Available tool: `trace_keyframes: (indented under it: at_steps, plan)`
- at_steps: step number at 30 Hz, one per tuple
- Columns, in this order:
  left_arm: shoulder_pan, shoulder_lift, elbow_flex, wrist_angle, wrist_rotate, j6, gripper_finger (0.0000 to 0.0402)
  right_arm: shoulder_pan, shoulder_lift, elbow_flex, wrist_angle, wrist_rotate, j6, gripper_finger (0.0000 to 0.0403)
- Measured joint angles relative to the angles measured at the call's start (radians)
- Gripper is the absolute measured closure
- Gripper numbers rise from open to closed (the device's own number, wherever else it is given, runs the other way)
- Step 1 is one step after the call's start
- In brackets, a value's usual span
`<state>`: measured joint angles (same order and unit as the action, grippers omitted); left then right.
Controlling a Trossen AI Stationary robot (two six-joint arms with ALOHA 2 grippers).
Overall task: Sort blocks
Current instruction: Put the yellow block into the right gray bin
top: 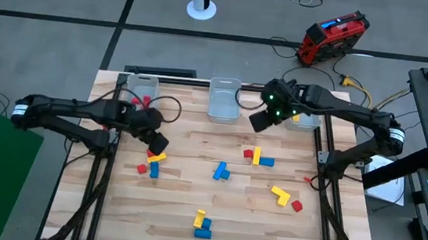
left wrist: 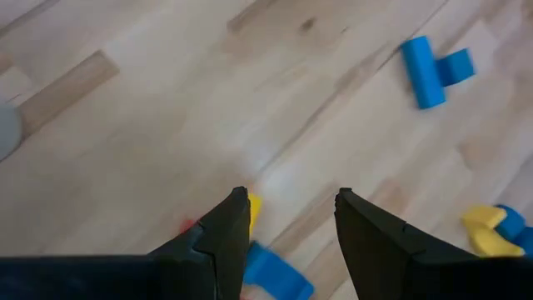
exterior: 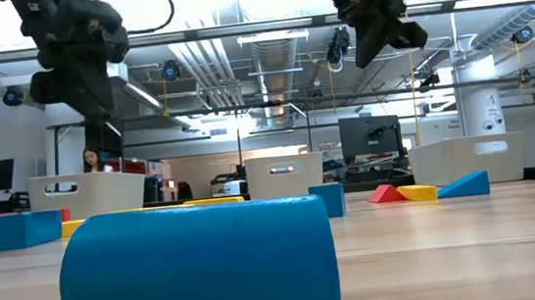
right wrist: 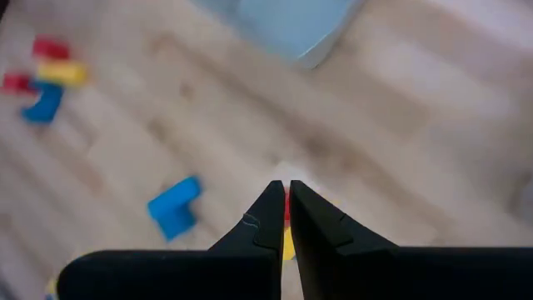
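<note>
The left gripper [top: 158, 142] hangs above the left part of the table [top: 181, 211], its fingers [left wrist: 223, 237] spread apart with nothing between them. Just beneath it lies a small cluster of blocks [top: 152, 161] in red, yellow and blue, on the table and apart from the fingertips. On the far left edge stands the left bin [top: 140, 87], with red pieces showing inside it.

Toward the middle, a blue L-shaped block [top: 220, 170] lies alone on the wood, and nearer the front edge a yellow and blue pair [top: 202, 224] sits together. The middle bin [top: 224, 100] stands on the far edge.

Right of centre, a group of red, yellow and blue blocks [top: 258, 157] lies close together, and further right and nearer a yellow L-shape [top: 280, 194] rests just beside a small red block [top: 297, 206].

The right gripper [top: 259, 121] hovers over the far part of the table, just right of the middle bin, with its fingers [right wrist: 268, 218] pressed together; no block is seen clamped between them. Beyond it the right bin [top: 306, 119] stands on the far right edge, partly hidden by the arm.

In the low view a blue cylinder-like block [exterior: 198, 267] fills the foreground.
</note>
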<state>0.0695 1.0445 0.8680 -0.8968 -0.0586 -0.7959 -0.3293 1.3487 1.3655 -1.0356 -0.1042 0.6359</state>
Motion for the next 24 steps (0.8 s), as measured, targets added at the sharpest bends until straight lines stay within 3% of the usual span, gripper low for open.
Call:
trace_keyframes:
  at_steps: [8, 17, 24]
  plan:
    - [-0.004, 0.001, 0.0, 0.034, -0.008, -0.006, 0.0247, 0.119, 0.0, -0.018, -0.121, -0.034, 0.198, 0.039]
    - [-0.004, 0.001, 0.0, 0.044, -0.042, -0.009, 0.0247, 0.124, 0.001, -0.13, -0.111, 0.018, 0.37, 0.0388]
    - [-0.004, 0.001, 0.0, 0.045, -0.065, -0.014, 0.0247, 0.124, 0.015, -0.213, -0.01, 0.026, 0.415, 0.0322]
